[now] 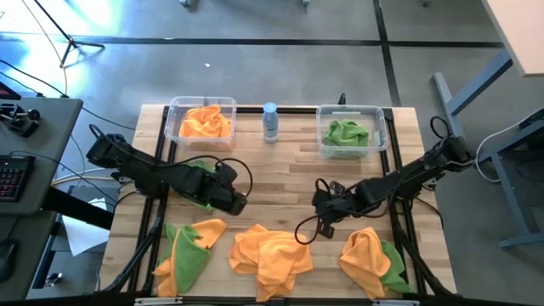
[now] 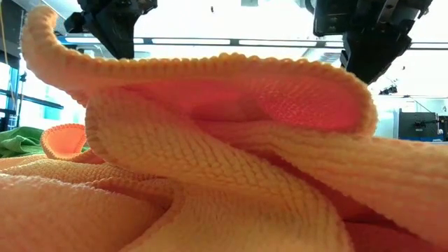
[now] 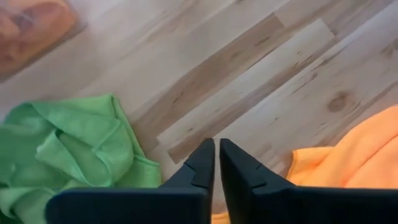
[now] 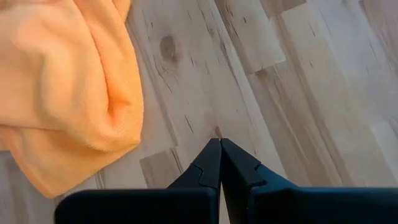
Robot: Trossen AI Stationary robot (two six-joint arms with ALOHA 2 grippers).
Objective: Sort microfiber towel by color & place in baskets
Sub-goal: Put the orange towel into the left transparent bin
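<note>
The left gripper (image 1: pixel 240 201) is hovering with fingers almost together, empty, a green towel (image 3: pixel 68 149) lying just beside it toward the bench's left edge. The right gripper (image 1: pixel 321 223), fingers together and empty, is waiting near the middle orange towel (image 1: pixel 268 253).

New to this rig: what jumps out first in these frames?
Bright orange and green towels in three heaps along the table's near edge. At the far edge, two clear baskets: the left one holds orange, the right one green, with a blue-capped bottle between. Both grippers, left and right, hang shut and empty mid-table.
</note>
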